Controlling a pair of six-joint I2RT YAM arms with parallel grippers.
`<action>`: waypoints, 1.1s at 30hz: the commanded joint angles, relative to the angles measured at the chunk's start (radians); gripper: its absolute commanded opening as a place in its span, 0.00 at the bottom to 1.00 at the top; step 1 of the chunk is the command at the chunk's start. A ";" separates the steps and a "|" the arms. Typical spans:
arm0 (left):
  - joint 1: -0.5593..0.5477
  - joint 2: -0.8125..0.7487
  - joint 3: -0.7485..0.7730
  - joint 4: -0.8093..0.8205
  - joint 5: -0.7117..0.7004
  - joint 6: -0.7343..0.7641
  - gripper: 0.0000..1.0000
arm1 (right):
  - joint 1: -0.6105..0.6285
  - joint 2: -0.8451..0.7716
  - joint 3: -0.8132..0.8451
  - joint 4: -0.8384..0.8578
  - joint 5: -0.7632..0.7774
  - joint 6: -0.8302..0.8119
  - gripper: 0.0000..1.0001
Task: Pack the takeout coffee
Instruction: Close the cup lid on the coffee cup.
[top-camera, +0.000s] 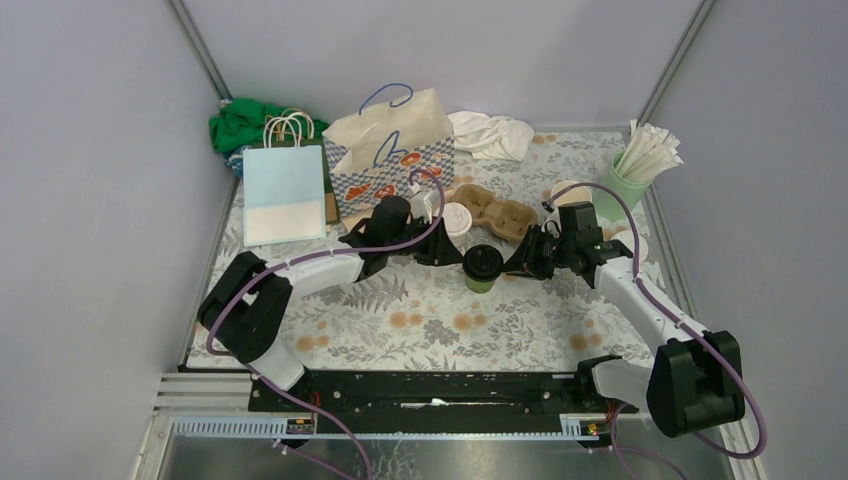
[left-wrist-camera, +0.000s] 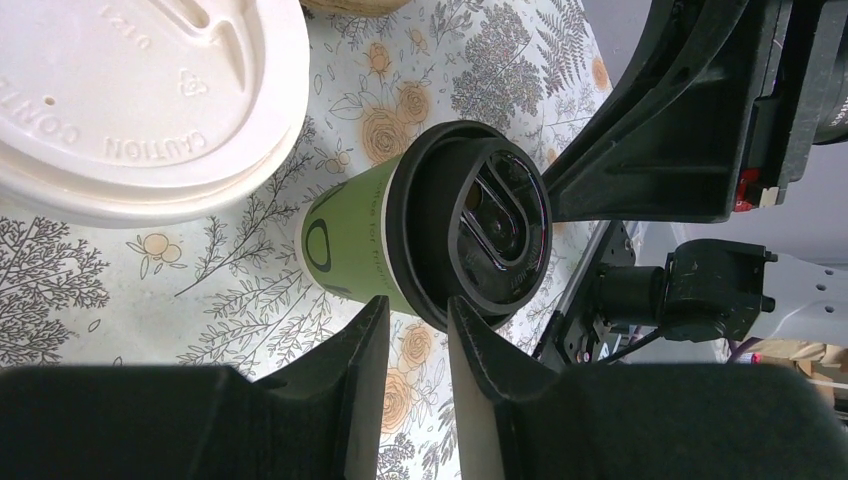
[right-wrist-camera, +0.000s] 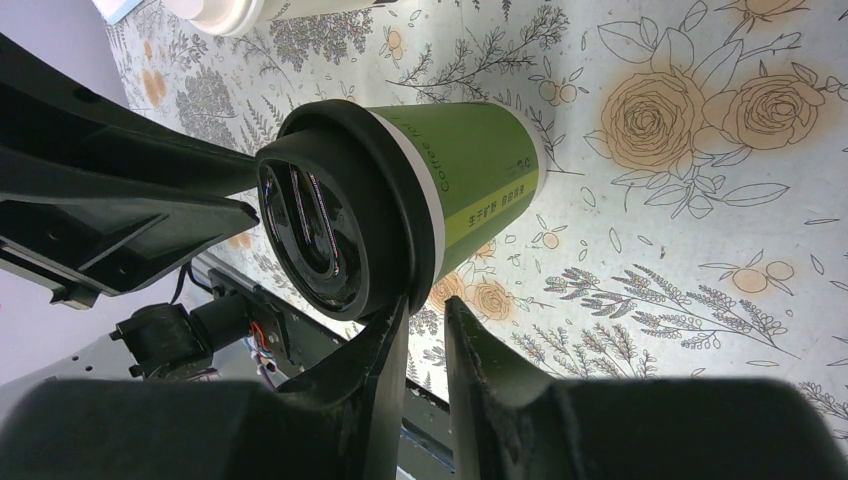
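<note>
**Green cup** (top-camera: 482, 268), paper, with black lid (left-wrist-camera: 470, 235): is being shown upright near the middle of the floral table (top-camera: 400, 325) and is being flanked by both pincers.

**Left pincer** (left-wrist-camera: 418, 303): is being held at the cup's left side. The fingers are narrowly parted, with their tips at the lid's rim. Whether the rim is being pinched cannot be told.

**Right pincer** (right-wrist-camera: 425, 305): is being held at the cup's right side. The fingers are narrowly parted here too, with their tips where the lid meets the green wall. A grip cannot be told from mere closeness.

**White-lidded cup** (top-camera: 457, 220): is being seen just behind the green cup, beside the left pincer.

**Cardboard carrier** (top-camera: 497, 213): is being seen behind both cups, with its wells bare.

**Cream cup** (top-camera: 568, 190): is being partly hidden by the right arm.

**Also on the table:**
- A checked paper bag (top-camera: 392, 155) is being stood upright at the back.
- A pale blue bag (top-camera: 284, 190) is being stood to its left.
- A mint tumbler of straws (top-camera: 622, 185) is being seen at the far right.
</note>
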 joint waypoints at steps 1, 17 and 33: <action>0.005 0.023 -0.002 0.081 0.035 -0.016 0.31 | 0.009 0.005 0.004 0.020 -0.018 0.010 0.27; 0.015 0.058 0.001 0.101 0.049 -0.030 0.27 | 0.009 0.009 0.026 0.028 -0.029 0.022 0.26; 0.020 0.049 0.010 0.076 0.052 -0.015 0.25 | 0.007 0.035 0.129 -0.050 0.061 -0.030 0.27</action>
